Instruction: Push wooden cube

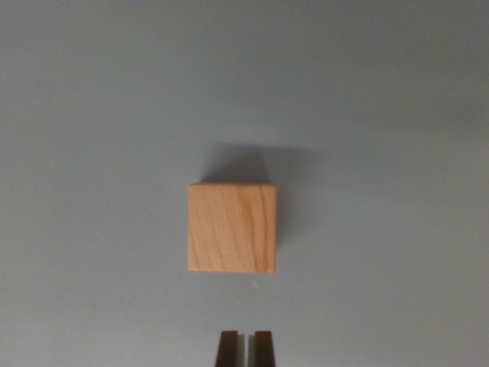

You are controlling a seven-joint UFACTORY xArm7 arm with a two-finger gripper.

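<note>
We judge the wooden cube [232, 228] light, rigid, prone to slide on the table [92, 115]; our hand [245, 348], fingertips nearly together and empty, should press its near face centrally.

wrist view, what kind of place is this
Probably a bare lab or test tabletop, though little shows. A plain grey surface fills the view, holding one wooden cube, with the gripper fingertips close together at the bottom edge. Nothing household is visible.

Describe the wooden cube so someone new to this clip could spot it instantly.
On the plain grey surface, look at the frame's centre, just above the gripper at the bottom edge. The wooden cube sits there: light tan, visible grain, shadow above it, the only object on the surface.
</note>
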